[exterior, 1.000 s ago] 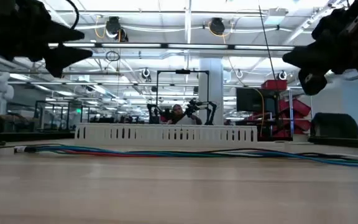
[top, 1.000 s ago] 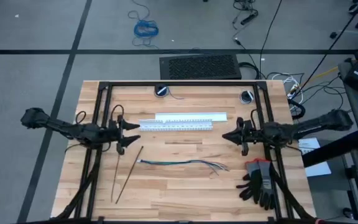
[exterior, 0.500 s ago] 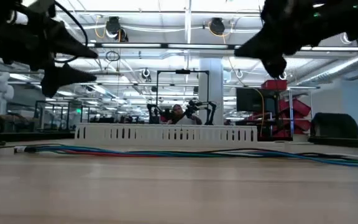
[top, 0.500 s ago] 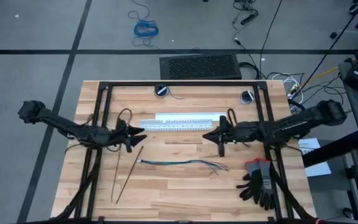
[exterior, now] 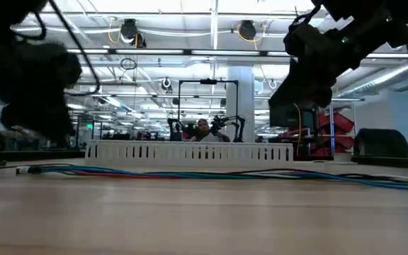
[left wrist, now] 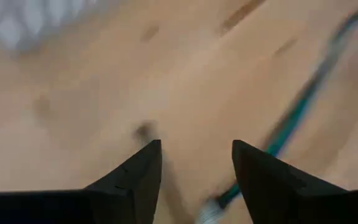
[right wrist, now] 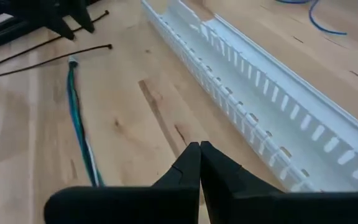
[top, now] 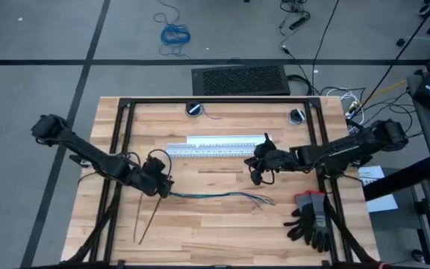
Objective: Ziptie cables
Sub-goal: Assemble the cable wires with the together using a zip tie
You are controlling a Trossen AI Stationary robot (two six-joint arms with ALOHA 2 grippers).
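Observation:
The cables [top: 215, 196] lie flat on the wooden table, a slim blue-green bundle with splayed ends toward the right; they also show in the low view [exterior: 190, 173] and both wrist views [left wrist: 297, 118] [right wrist: 79, 137]. Two thin dark zipties [top: 146, 220] [right wrist: 48, 59] lie slanted just left of the cables' left end. My left gripper [top: 159, 183] [left wrist: 194, 162] hangs open, pointing down over that end and the ziptie heads. My right gripper [top: 256, 172] [right wrist: 199, 146] is shut with nothing in it, above bare wood between the cables and the duct.
A white slotted duct [top: 215, 146] [right wrist: 253, 93] lies across the table beyond the cables. Black gloves [top: 312, 220] sit at the near right. Black frame rails [top: 122, 134] run along the table's sides and back. Bare wood lies in front of the cables.
My left gripper has gone toward the near edge and down, tipping to point at the cables' left end. My right gripper has gone toward the table's left, to the middle near the duct. Cables and zipties have not moved.

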